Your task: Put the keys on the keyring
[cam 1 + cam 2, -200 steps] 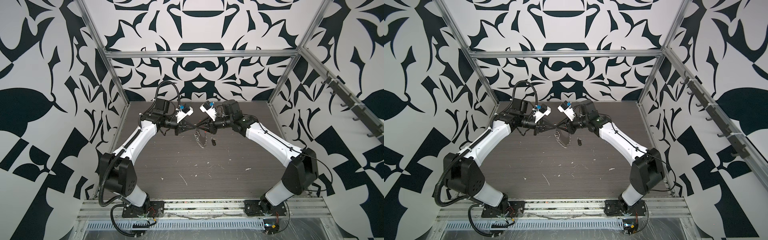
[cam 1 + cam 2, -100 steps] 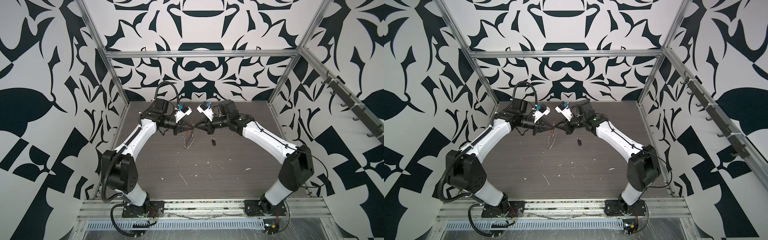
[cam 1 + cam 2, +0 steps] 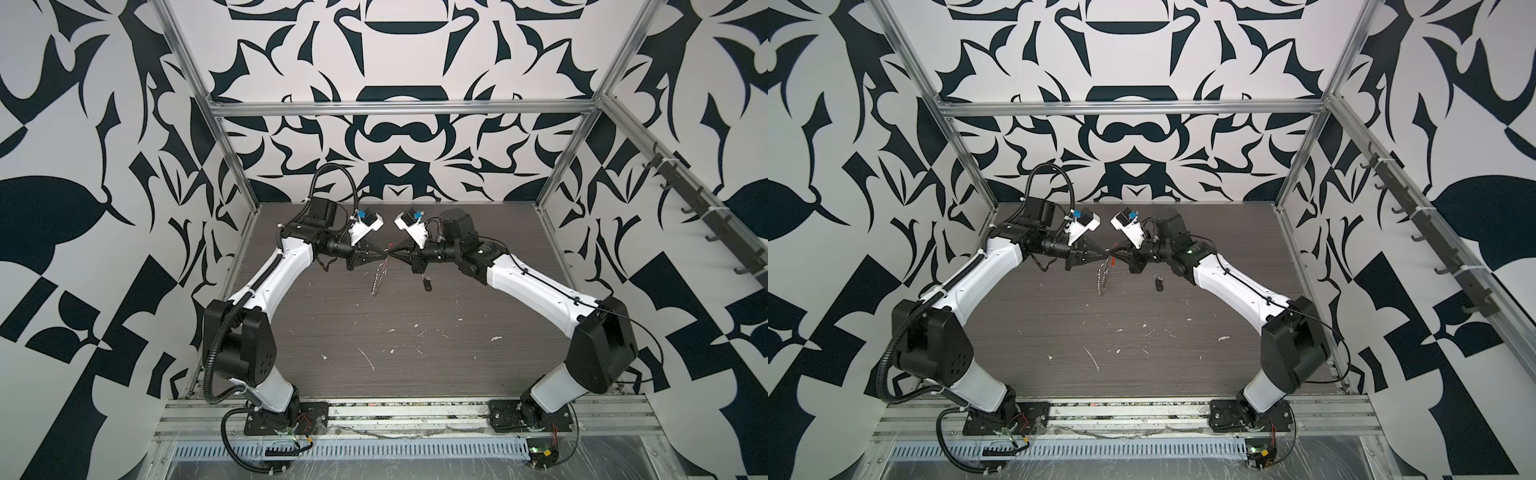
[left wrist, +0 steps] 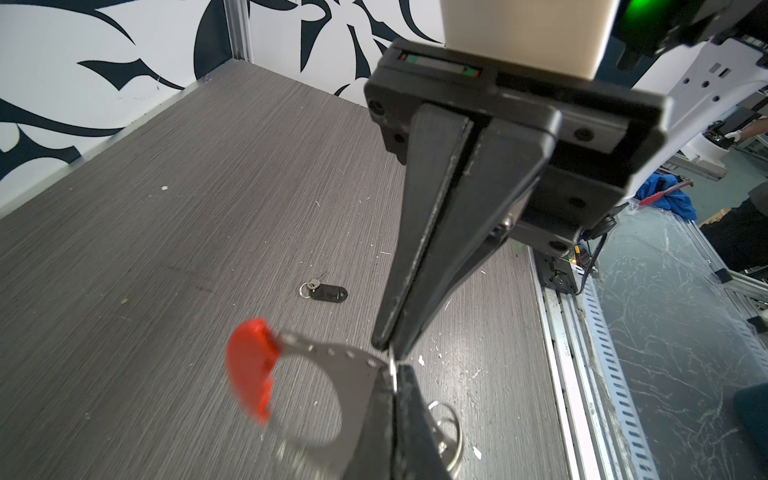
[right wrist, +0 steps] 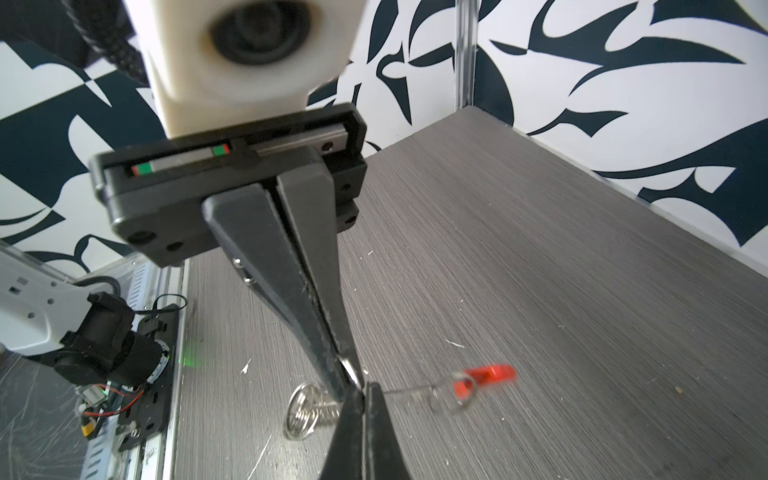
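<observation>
hands: left hand (image 4: 394, 374) and right hand (image 5: 366, 388) both pinched shut on dangling keyring (image 4: 332, 361) | keys (image 4: 328, 293): loose on tabletop (image 4: 166, 208), likely light, stiff, slippery | hold: black body, ring free

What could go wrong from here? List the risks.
Both shut, the left claw and right claw pinch the silvery metal keyring with a red plastic section at nearly one spot; a pull apart might drop it.
The small black oblong key lies on the grey table; neither claw is free to fetch it.
</observation>
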Action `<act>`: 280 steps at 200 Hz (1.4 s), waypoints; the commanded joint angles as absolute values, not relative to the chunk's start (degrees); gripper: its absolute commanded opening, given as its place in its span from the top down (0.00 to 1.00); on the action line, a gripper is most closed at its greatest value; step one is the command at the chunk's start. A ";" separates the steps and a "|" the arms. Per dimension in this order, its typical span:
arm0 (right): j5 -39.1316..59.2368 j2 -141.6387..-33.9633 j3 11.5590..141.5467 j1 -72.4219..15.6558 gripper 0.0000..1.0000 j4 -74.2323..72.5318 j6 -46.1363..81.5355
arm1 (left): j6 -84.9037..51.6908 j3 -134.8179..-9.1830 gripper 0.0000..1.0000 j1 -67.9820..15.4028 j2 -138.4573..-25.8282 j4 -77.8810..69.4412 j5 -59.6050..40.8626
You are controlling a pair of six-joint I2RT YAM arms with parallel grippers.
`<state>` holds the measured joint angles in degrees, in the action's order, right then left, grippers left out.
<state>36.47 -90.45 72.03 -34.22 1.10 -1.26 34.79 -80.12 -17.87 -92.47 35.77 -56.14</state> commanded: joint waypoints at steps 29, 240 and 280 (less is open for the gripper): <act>33.77 -88.32 66.39 -35.08 1.00 -15.45 6.95 | 32.65 -79.28 1.00 -18.59 -91.43 29.23 -59.33; 30.82 -89.13 54.01 -35.13 1.00 -38.17 22.11 | 0.89 -63.77 0.87 -19.31 -89.70 -13.21 -58.83; 27.39 -90.70 50.54 -35.07 1.00 -51.33 31.00 | -9.58 -59.34 0.86 -19.91 -90.59 -30.14 -57.87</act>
